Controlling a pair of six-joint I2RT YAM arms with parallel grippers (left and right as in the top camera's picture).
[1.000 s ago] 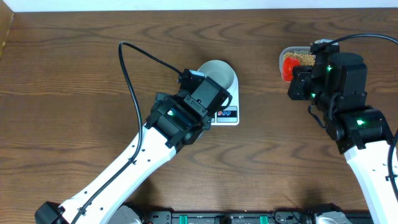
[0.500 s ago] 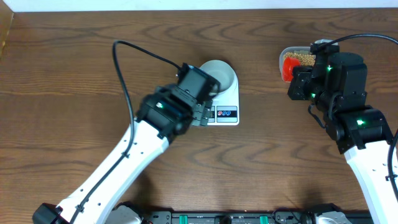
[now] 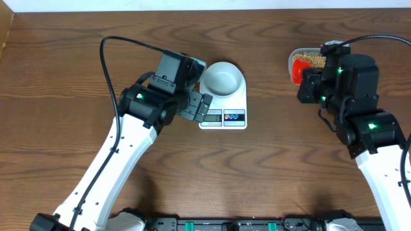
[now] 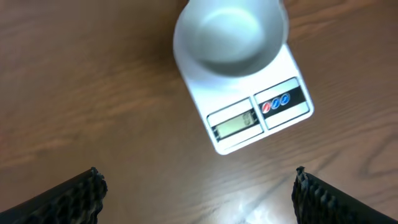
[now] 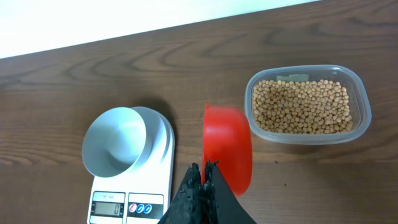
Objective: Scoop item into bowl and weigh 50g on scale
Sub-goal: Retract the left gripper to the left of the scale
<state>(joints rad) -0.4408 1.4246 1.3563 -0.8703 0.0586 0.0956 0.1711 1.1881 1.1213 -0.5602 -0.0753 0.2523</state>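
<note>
Starting at the right gripper (image 5: 202, 179), we note that it is closed on the handle of a red scoop (image 5: 228, 149). The scoop's cup stands on edge just above the fingertips in the right wrist view. We cannot tell from these views whether the cup carries anything.

Moving outward, the beans (image 5: 303, 106) lie to the upper right of the scoop in that frame. They fill a clear tub (image 5: 367, 112) whose long axis runs left to right, and its near end sits just beside the cup. The bowl (image 5: 118, 149) lies on the opposite side, at left centre of the frame. It sits on the rear of the scale (image 5: 163, 180) and looks empty.

In the overhead view, the left gripper (image 3: 198, 106) has its jaws spread wide and holds nothing. It hovers just beside the left edge of the scale, above the desk (image 3: 64, 64).

We judge the right arm nearer the beans and the left arm nearer the bowl. The coming move therefore calls for carrying the scoop toward the upper right of the right wrist frame and into the tub along its long axis. The loaded scoop then has to travel left, well clear of the tub, to the bowl.
</note>
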